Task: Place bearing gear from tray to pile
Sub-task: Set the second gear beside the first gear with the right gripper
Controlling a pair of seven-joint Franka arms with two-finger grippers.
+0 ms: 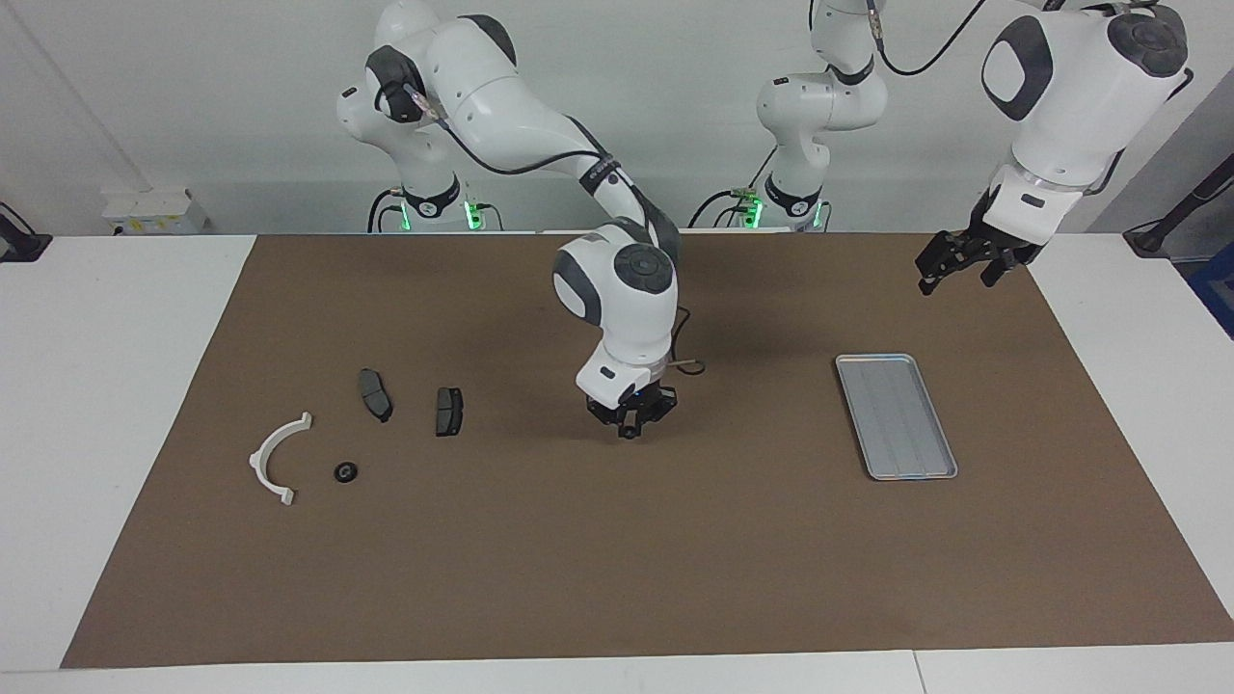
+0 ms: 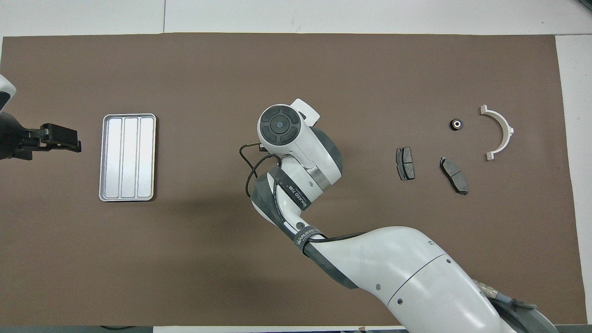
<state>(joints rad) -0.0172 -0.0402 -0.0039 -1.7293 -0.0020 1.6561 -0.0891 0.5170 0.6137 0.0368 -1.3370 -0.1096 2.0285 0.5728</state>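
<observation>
The right hand [image 1: 629, 430] is gripping a small bearing gear [image 1: 628, 433] over mid-tabletop, between the empty tray [image 1: 896, 415] and the pile [image 1: 281, 460], delivery outstanding; the left hand [image 1: 954, 268], fingers spread, is waiting.

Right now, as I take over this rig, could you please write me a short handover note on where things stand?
Right end effector: shut on a small dark bearing gear, just above the mat mid-table, between tray and pile.
Left end effector: open, holding nothing, waiting in the air at its own end of the table, off the tray.
The tray holds nothing now.
The pile: white half-ring bracket, two dark pads, and one bearing gear already there.
Done: gear gripped.
Left: carry it to the pile, release it there.
</observation>
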